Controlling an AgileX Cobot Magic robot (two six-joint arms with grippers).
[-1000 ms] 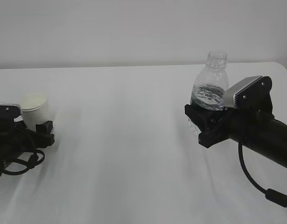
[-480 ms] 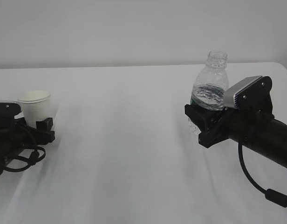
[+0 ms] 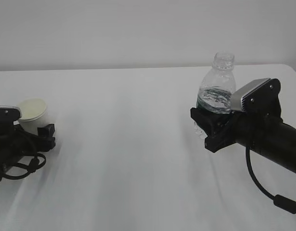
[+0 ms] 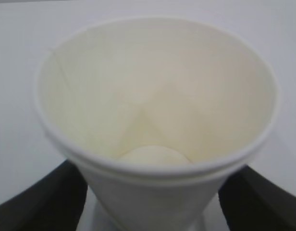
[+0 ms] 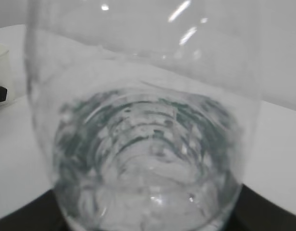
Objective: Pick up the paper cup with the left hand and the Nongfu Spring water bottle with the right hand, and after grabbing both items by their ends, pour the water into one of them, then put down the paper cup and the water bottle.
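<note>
Here the paper cup (image 3: 32,114) is sitting at the tabletop's (image 3: 133,144) nine o'clock edge, between the left tool's (image 3: 36,131) parted jaws, mouth up. At three o'clock, the right tool (image 3: 211,126) is clamping the upright Nongfu Spring water bottle (image 3: 216,91).

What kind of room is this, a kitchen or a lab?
Probably a lab or test bench: a plain white table against a bare wall, with only a paper cup, a water bottle and two robot arms.
</note>
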